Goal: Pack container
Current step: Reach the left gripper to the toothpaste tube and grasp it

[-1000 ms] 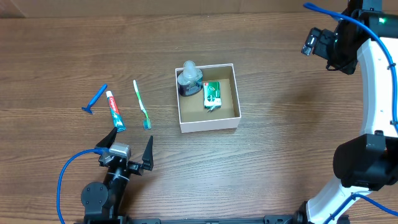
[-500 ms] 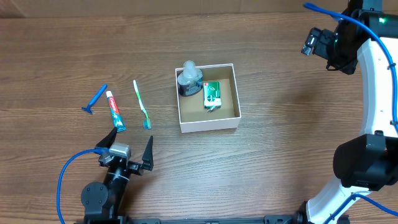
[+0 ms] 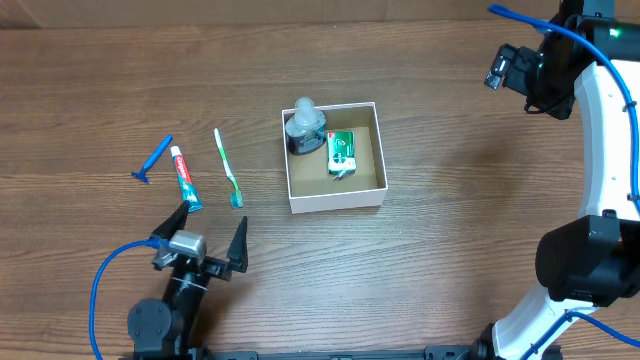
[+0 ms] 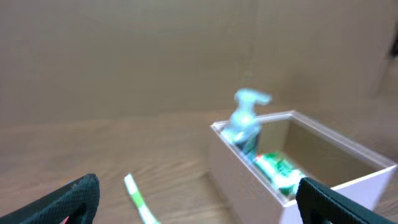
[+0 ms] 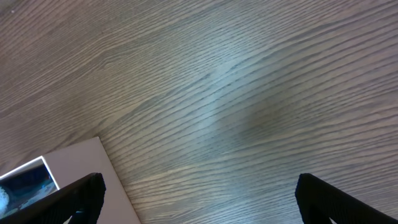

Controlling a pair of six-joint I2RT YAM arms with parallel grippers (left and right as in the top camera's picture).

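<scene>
Fingers (image 3: pixel 238 245) of the left gripper (image 3: pixel 213 215) were spread wide near the toothpaste tube (image 3: pixel 185 180); the right gripper (image 5: pixel 199 193), likewise spread, hung well apart from the container (image 3: pixel 335 200).

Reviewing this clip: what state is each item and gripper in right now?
container: open, partly packed
pump bottle: upright, inside container
green box: lying inside container
toothbrush: on table, unpacked
toothpaste: on table, unpacked
razor: on table, unpacked
left gripper: open, empty
right gripper: open, empty
</scene>
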